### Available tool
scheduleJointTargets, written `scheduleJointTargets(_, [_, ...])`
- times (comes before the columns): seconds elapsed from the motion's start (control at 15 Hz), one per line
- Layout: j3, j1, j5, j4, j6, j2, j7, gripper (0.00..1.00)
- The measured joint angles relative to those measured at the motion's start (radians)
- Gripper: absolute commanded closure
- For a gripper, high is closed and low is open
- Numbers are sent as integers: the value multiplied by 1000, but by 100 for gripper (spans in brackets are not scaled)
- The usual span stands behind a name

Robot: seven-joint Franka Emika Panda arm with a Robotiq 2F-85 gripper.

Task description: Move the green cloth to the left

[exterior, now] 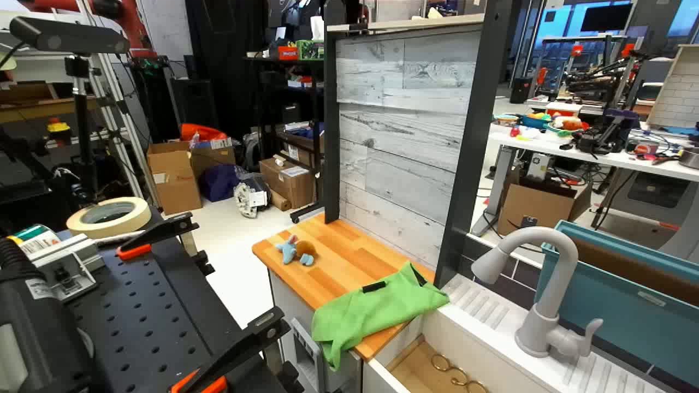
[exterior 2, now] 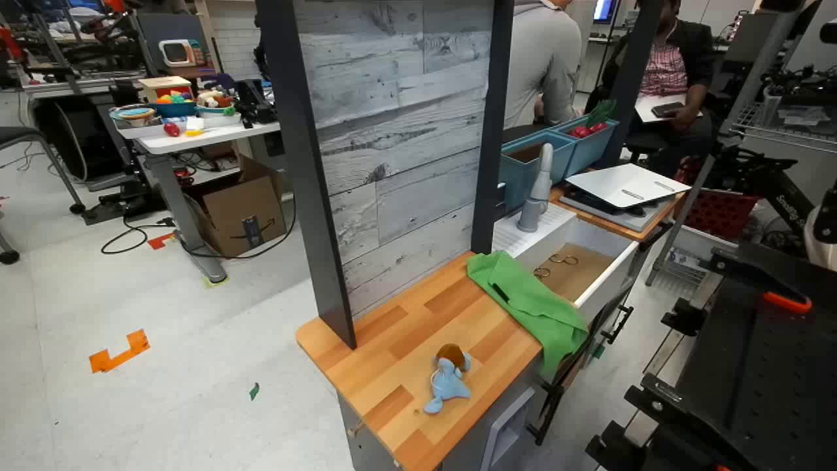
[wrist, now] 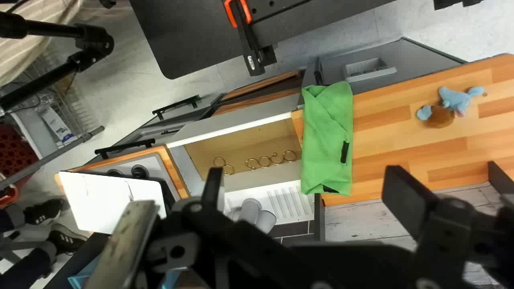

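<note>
The green cloth (exterior: 360, 319) lies folded on the wooden countertop (exterior: 327, 245), at the end beside the sink. One end of it hangs over the counter's front edge. It also shows in an exterior view (exterior 2: 523, 297) and in the wrist view (wrist: 325, 136), with a black strip on its top. My gripper (wrist: 305, 171) is open and empty in the wrist view. Its fingers are wide apart, with the cloth seen between and beyond them, not touching it. The gripper is out of view in both exterior views.
A blue and brown plush toy (exterior: 297, 251) lies on the same countertop. A white sink (exterior 2: 588, 261) with gold rings inside and a grey faucet (exterior: 554, 284) adjoin the cloth. A wood-plank panel (exterior: 398, 136) stands along the counter's back. A black perforated table (exterior: 153, 305) stands opposite.
</note>
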Motion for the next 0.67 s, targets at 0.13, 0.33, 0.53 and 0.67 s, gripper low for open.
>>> scheduleJointTargets(0.13, [0, 0, 0, 1, 1, 0, 0, 0])
scheduleJointTargets(0.33, [0, 0, 0, 1, 1, 0, 0, 0])
scheduleJointTargets(0.53, [-1, 3, -2, -4, 18, 2, 11, 0])
scheduleJointTargets(0.67, [4, 3, -17, -15, 85, 20, 42, 0])
